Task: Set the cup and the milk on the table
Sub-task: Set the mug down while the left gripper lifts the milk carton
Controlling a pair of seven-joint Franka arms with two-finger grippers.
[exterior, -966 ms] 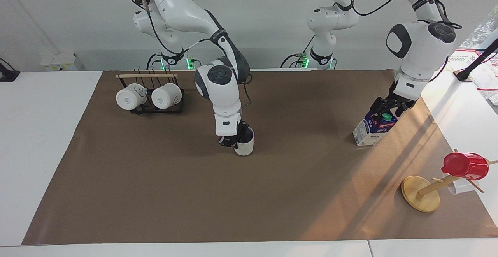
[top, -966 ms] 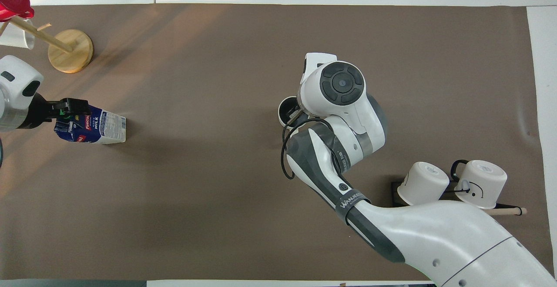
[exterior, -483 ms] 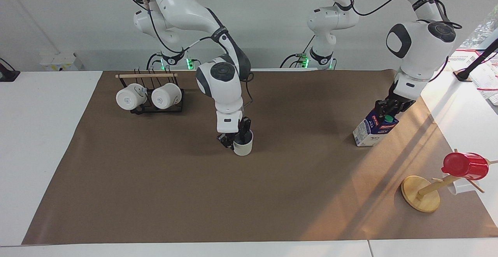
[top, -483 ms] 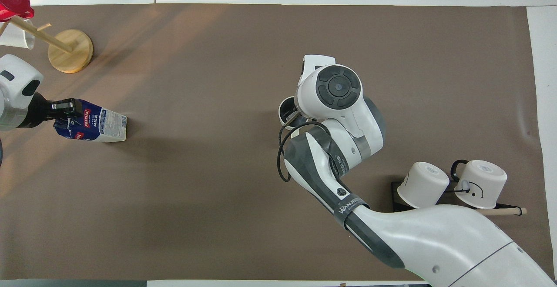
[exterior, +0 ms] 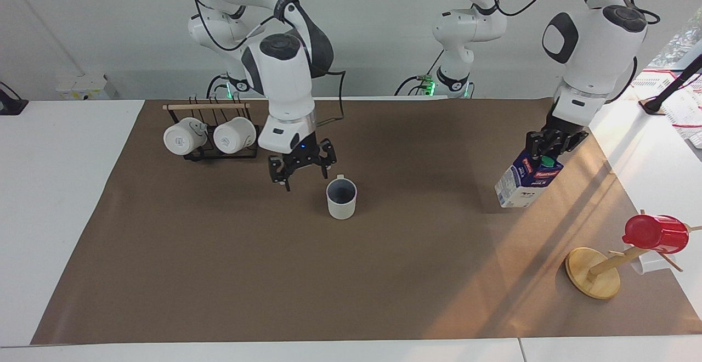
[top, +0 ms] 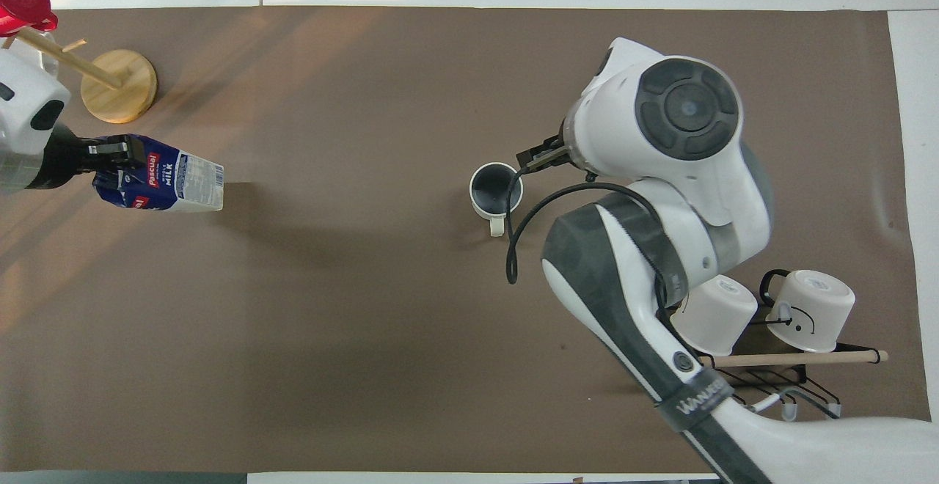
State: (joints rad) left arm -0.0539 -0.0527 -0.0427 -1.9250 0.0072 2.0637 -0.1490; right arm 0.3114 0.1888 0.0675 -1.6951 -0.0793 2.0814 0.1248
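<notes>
Facing view shows the right gripper [exterior: 303, 172] spread apart above the small white mug [exterior: 341, 198]; the left gripper [exterior: 550, 145] clamps the tilted blue-and-white milk carton [exterior: 524, 184], which should be levelled before setting down.

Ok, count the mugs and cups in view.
5, perhaps more hidden: a white mug upright mid-table; two white mugs on the black rack; a red cup and a white mug on the wooden tree.

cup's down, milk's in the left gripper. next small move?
Probably carry the milk in the left gripper toward the cup and set it down beside it. The cup stands alone on the table, and the right gripper is open above the paper.
</notes>
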